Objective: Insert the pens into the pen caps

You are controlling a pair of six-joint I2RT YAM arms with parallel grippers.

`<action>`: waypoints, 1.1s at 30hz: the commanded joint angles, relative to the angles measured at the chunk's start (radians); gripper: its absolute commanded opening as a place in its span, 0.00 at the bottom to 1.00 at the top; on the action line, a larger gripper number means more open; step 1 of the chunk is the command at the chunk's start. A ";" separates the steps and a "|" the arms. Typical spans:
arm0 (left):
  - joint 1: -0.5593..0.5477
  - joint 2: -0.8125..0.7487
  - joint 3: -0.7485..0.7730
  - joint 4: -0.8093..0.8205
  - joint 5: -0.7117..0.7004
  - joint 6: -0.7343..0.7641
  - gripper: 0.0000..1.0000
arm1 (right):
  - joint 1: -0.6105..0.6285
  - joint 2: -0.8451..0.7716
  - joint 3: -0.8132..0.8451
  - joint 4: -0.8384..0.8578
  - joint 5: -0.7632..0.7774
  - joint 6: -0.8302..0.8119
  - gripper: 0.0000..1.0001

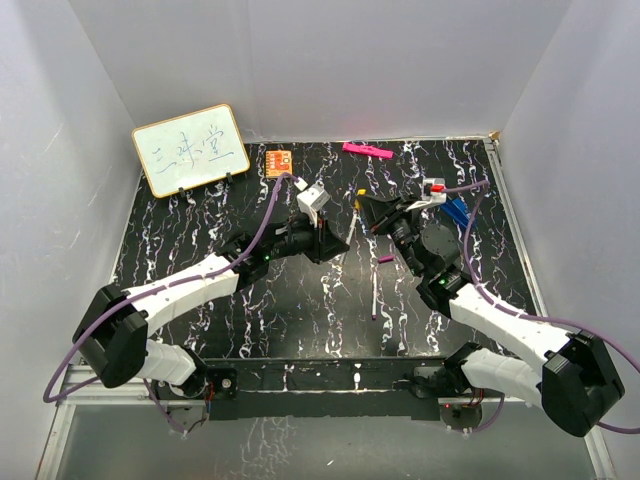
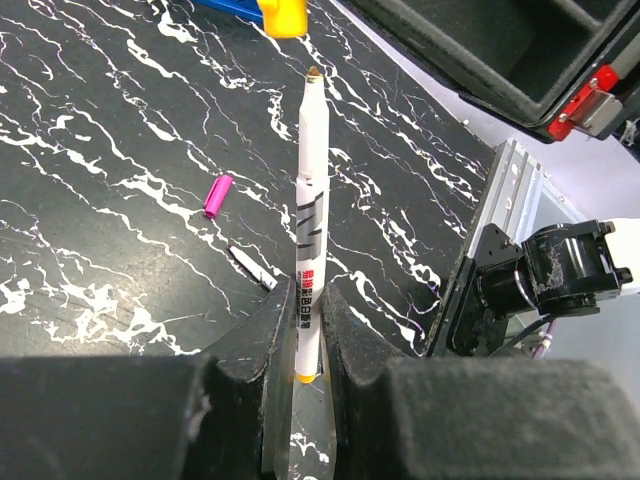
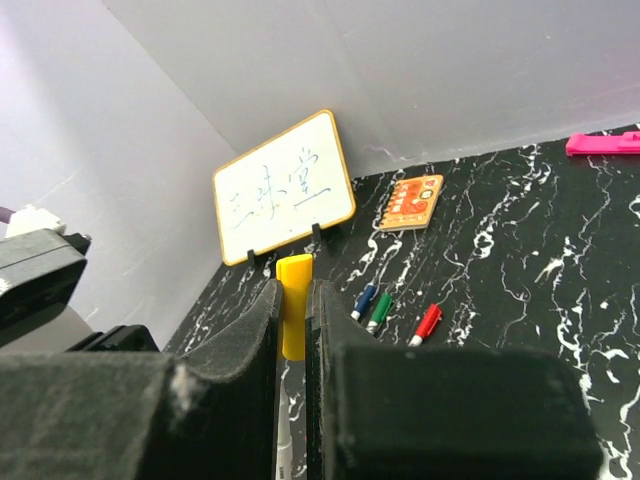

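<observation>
Black, white-veined surface is spread beneath the work. The pen is pinched near its yellow end by the left claw, its tip held just short of the yellow cap, which is pinched by the right claw. Tip and cap mouth are best brought onto one axis, then pushed straight together. Barrel print cannot be read, and the handwriting on the whiteboard is only partly made out.
</observation>
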 commanded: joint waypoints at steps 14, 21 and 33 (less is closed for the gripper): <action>-0.004 -0.016 0.008 0.044 -0.009 -0.025 0.00 | -0.001 0.015 -0.011 0.111 -0.053 0.023 0.00; -0.003 -0.017 0.005 0.040 -0.022 -0.022 0.00 | 0.000 -0.002 -0.014 0.104 -0.047 0.016 0.00; -0.004 -0.011 -0.002 0.033 -0.016 -0.025 0.00 | -0.001 -0.015 -0.019 0.107 -0.030 0.009 0.00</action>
